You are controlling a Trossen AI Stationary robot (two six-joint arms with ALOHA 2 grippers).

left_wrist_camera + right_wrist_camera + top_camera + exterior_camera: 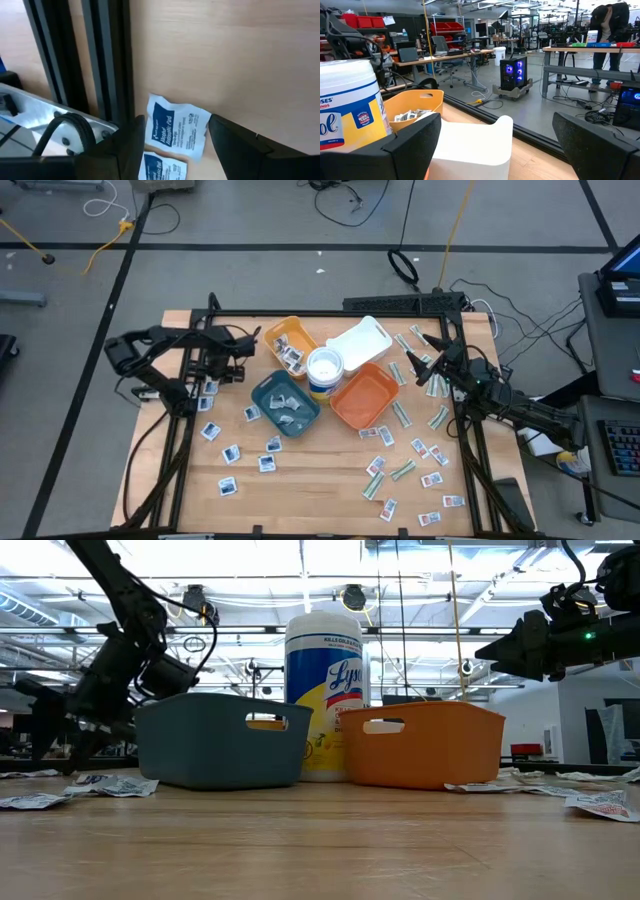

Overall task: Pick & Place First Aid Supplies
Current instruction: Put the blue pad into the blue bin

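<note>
The first aid supplies are small flat packets scattered over the wooden table (320, 480). White ones with blue marks (232, 452) lie on the left. Green-white strips (403, 470) and red-marked ones (452, 501) lie on the right. My left gripper (175, 125) points steeply down at the table's left side (207, 383). It is open, its fingers on either side of a blue-marked packet (177, 131) that lies flat, with a second packet (162, 167) beside it. My right gripper (425, 370) hangs open and level at the right, facing the trays.
In the middle stand a teal tray (285, 402) holding packets, an orange tray (365, 395), a yellow tray (290, 340), a white tray (358, 343) and a white round tub (323, 370). Black frame rails (100, 50) run close beside my left gripper.
</note>
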